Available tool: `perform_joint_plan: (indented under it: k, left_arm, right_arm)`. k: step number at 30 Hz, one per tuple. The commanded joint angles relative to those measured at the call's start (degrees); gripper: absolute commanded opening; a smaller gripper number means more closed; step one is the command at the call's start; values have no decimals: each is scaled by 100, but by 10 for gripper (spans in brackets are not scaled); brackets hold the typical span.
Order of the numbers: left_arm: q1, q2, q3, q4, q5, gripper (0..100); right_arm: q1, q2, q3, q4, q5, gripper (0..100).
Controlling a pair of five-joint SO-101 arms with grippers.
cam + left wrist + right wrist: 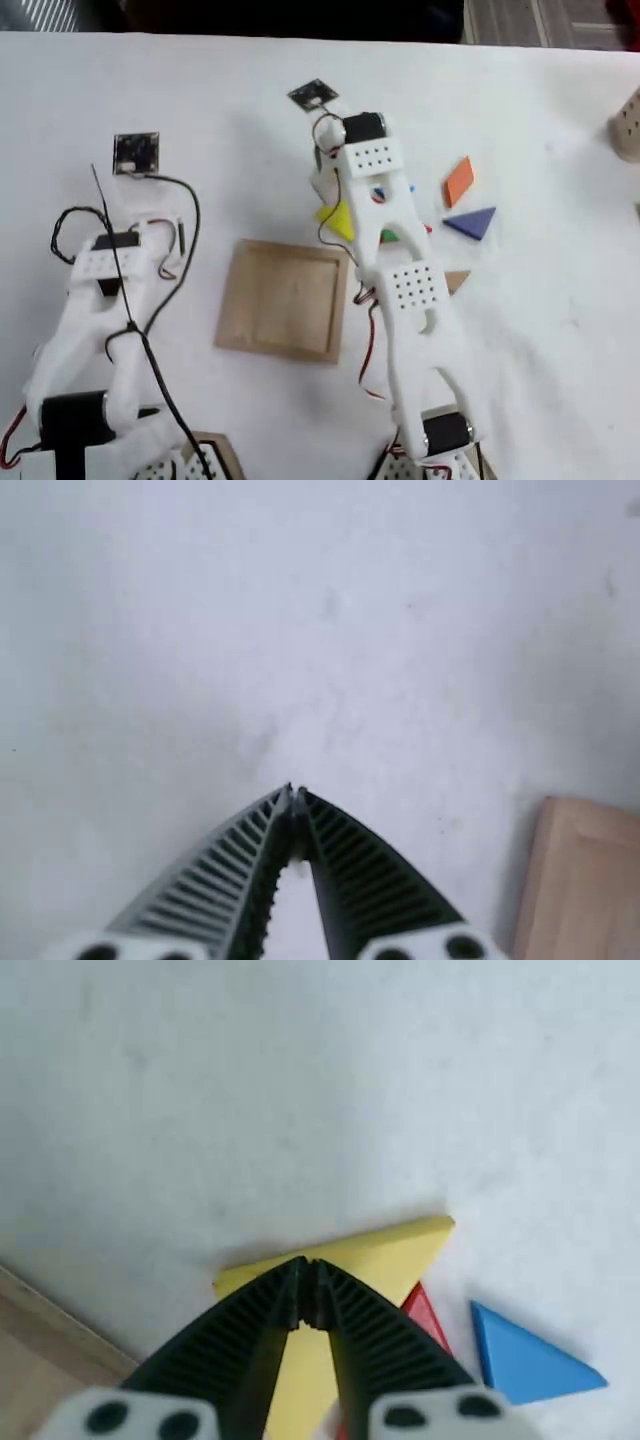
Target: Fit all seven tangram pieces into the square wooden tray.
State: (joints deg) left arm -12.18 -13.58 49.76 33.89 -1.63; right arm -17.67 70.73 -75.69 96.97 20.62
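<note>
The square wooden tray (290, 248) lies empty between the two arms. My right gripper (308, 1270) is shut, its tips over the yellow triangle (380, 1255), which lies flat just off the tray's corner (40, 1360). In the high view this triangle (338, 220) pokes out from under the right arm (370, 160). Beside it are a red piece (425, 1312) and a blue triangle (530, 1360). An orange parallelogram (459, 181), a dark blue triangle (471, 222), a green piece (389, 236) and a tan piece (457, 280) lie right of the arm. My left gripper (295, 795) is shut over bare table, a tray edge (585, 880) nearby.
The left arm (100, 270) sits folded left of the tray with black cables looping around it. Two small camera boards (135, 152) (313, 94) are mounted at the ends of the arms, above the white table. A perforated wooden object (628, 125) stands at the right edge.
</note>
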Motion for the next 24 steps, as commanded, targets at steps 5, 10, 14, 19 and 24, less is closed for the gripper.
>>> perform_joint_plan:
  k: [5, 10, 14, 19, 24]
  left_arm:
    - [-48, -321, -176, -105, -18, 24]
    - [-40, -321, -176, -105, -18, 24]
    - [-40, -321, -176, -105, -18, 24]
    - [-40, -321, -176, -105, -18, 24]
    - [-31, -312, -176, -114, -18, 24]
  right_arm:
    - [215, -497, 273, 189, -571, 19]
    - [303, -1121, 958, 189, -765, 19]
    - [382, -1851, 1916, 163, -932, 19]
    - [426, -2967, 3710, -303, -1073, 19]
    - [585, -4549, 6154, -1789, -1099, 18]
